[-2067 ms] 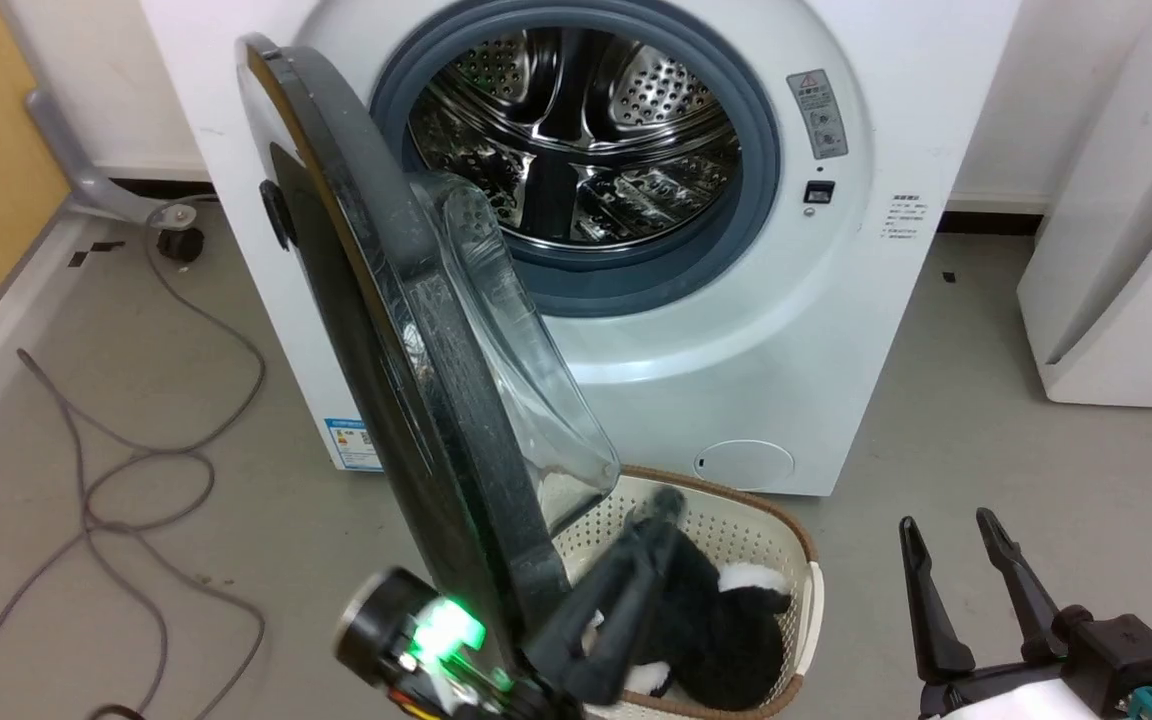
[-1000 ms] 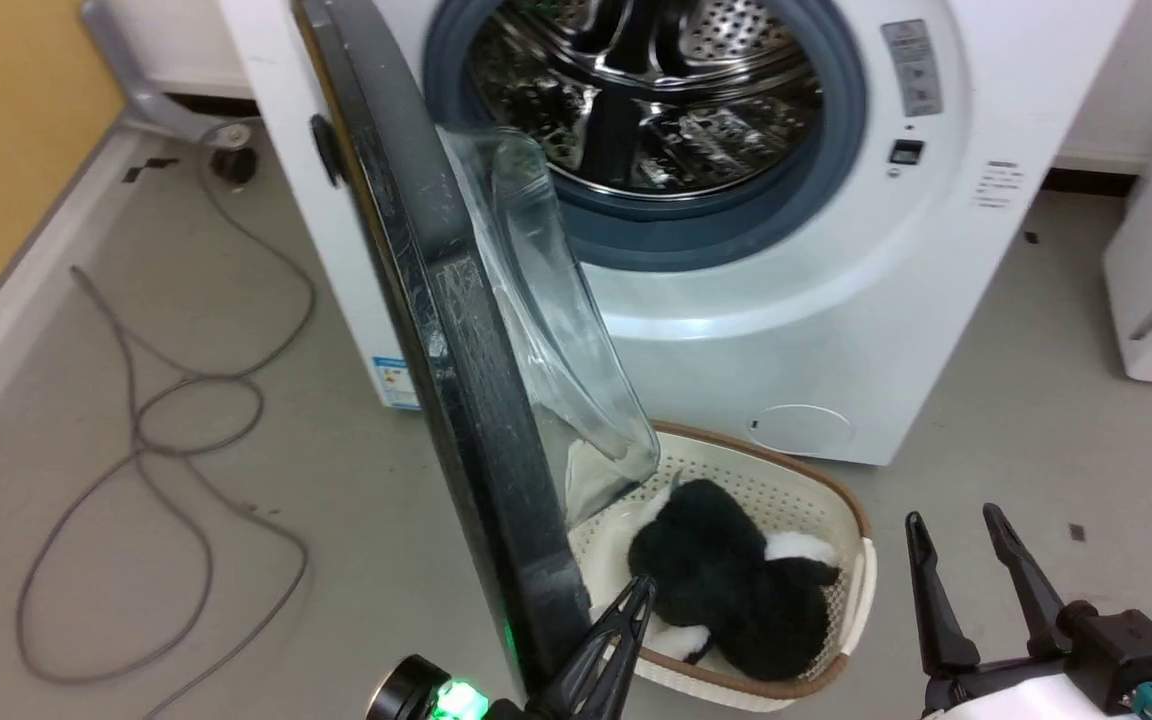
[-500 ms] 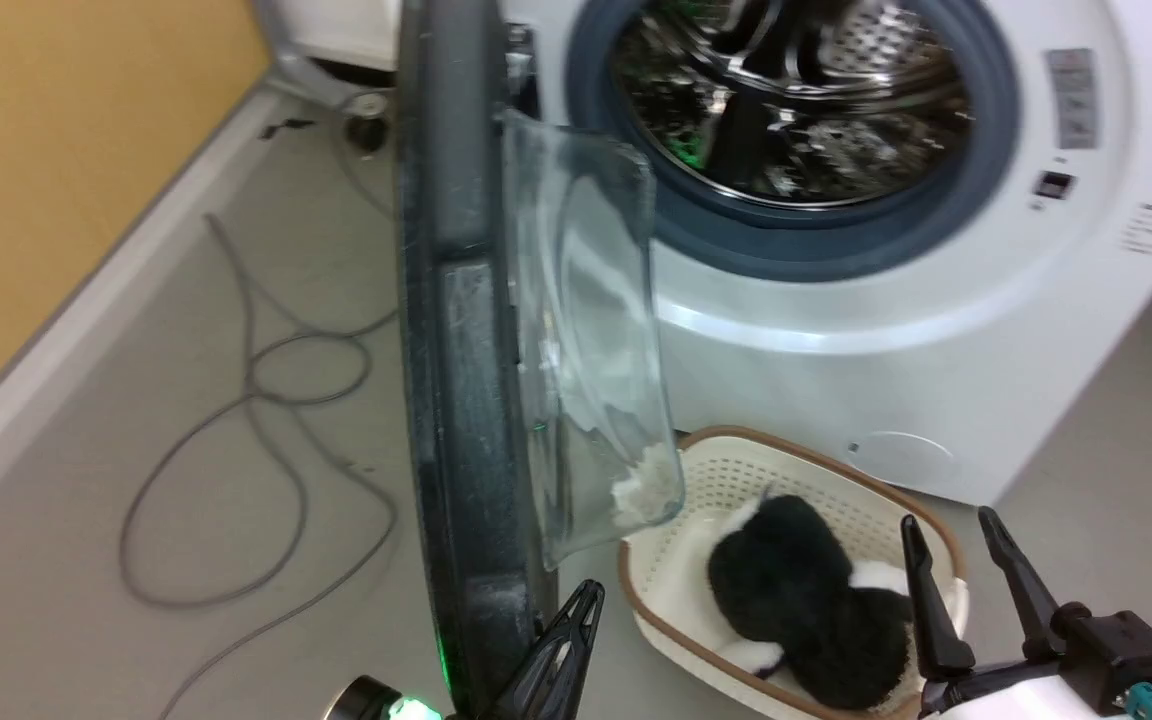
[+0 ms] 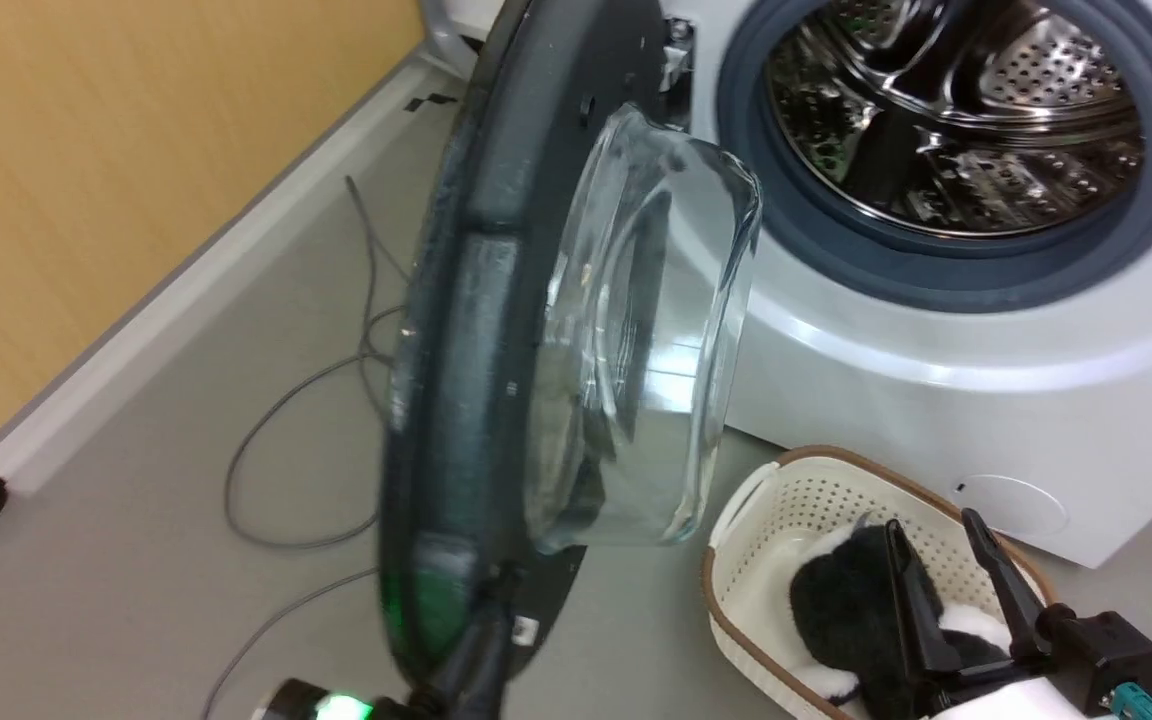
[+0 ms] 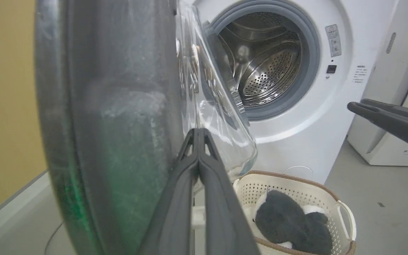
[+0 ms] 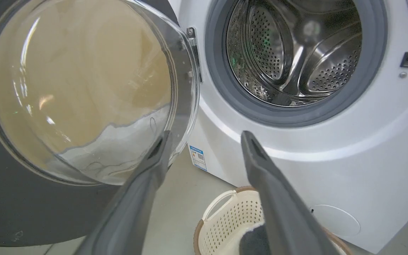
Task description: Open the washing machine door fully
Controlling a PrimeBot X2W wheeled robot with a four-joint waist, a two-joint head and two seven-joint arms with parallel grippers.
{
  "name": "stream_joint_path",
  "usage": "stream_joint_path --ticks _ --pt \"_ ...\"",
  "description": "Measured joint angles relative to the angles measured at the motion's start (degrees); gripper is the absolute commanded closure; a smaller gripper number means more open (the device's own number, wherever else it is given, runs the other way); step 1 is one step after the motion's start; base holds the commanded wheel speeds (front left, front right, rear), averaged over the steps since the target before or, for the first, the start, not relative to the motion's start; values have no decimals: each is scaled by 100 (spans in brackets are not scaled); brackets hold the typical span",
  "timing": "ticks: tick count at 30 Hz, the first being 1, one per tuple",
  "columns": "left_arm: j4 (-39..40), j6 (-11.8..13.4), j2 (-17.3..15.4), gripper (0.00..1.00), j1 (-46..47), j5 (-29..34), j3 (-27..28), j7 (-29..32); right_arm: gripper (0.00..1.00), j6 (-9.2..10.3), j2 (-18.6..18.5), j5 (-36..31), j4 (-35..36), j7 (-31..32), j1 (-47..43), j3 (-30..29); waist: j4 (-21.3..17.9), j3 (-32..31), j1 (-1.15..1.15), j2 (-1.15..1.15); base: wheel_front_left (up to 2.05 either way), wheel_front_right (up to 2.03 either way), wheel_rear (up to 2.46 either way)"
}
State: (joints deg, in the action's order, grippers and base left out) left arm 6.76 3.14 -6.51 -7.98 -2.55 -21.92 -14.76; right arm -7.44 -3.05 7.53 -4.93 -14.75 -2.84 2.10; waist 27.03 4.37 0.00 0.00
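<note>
Black glass-bowled washing machine door (image 4: 496, 300) swung open; washing machine (image 4: 936, 330) drum exposed

There is one big white front-loading washing machine (image 4: 936, 400), one round glossy black washing machine door (image 4: 476, 300) and one perforated steel drum (image 4: 956, 120). There is one cream perforated plastic basket (image 4: 816, 500) and one fluffy black-and-white plush item (image 4: 836, 600). Two dark long-fingered claws are counted: the left claw (image 5: 198, 131) and the right claw (image 4: 931, 520).

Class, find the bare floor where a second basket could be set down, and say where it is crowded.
Bare floor lies between the basket and the white appliance. Another patch borders the baseboard, before the cables. Crowded: between the washing machine door and washing machine, where the basket sits.
</note>
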Motion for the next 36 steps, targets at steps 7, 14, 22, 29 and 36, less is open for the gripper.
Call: stream_joint_path --ticks 7,14,22,29,36 --pt "-51 200 -124 100 19 -303 800 0 0 0 0 -41 0 -1 19 7 81 88 0 0 0 0 0" --pt "-294 289 -142 100 298 -643 1678 1 0 0 1 -174 -4 0 151 14 45 288 0 0 0 0 0" --pt "-703 271 57 100 884 -824 2443 -1 0 0 7 -260 -24 0 326 -12 -96 567 0 0 0 0 0" --pt "-1127 214 176 100 1452 -983 3367 1 0 0 12 -387 -29 0 508 -42 -222 824 0 0 0 0 0" --pt "-1539 3 230 100 1880 -934 4064 0 0 0 11 -448 -56 0 610 -42 -339 988 0 0 0 0 0"
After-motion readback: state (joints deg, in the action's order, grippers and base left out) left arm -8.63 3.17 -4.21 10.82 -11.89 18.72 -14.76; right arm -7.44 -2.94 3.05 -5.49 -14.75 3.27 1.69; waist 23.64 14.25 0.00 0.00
